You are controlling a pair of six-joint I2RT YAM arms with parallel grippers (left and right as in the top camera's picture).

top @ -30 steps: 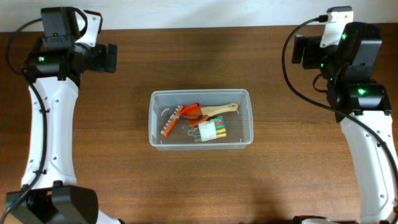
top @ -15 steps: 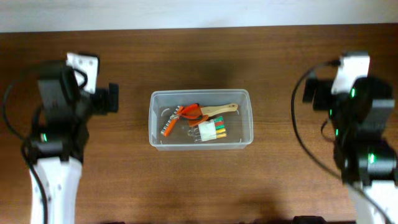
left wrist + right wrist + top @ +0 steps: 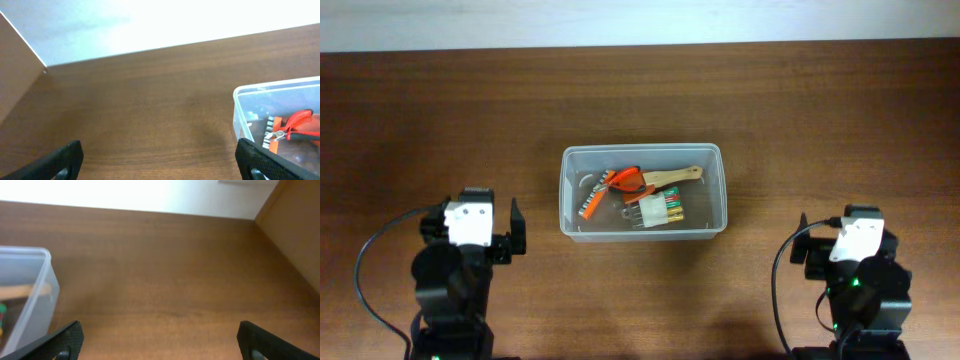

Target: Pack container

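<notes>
The clear plastic container [image 3: 566,190] stands at the table's middle. Inside lie orange-handled pliers [image 3: 625,180], a wooden-handled brush [image 3: 675,177] and a set of coloured bits [image 3: 660,210]. The container also shows at the right of the left wrist view [image 3: 240,112] and at the left of the right wrist view [image 3: 37,297]. My left gripper [image 3: 160,162] is open and empty over bare wood, left of the container. My right gripper [image 3: 160,342] is open and empty over bare wood, right of it. In the overhead view both arms are folded back at the front corners.
The white wall runs along the table's far edge [image 3: 150,49]. A wooden side panel [image 3: 295,225] rises at the right, another at the left [image 3: 15,70].
Both arms have drawn back from the far corners to the front corners of the table. The container and its contents have not moved.
</notes>
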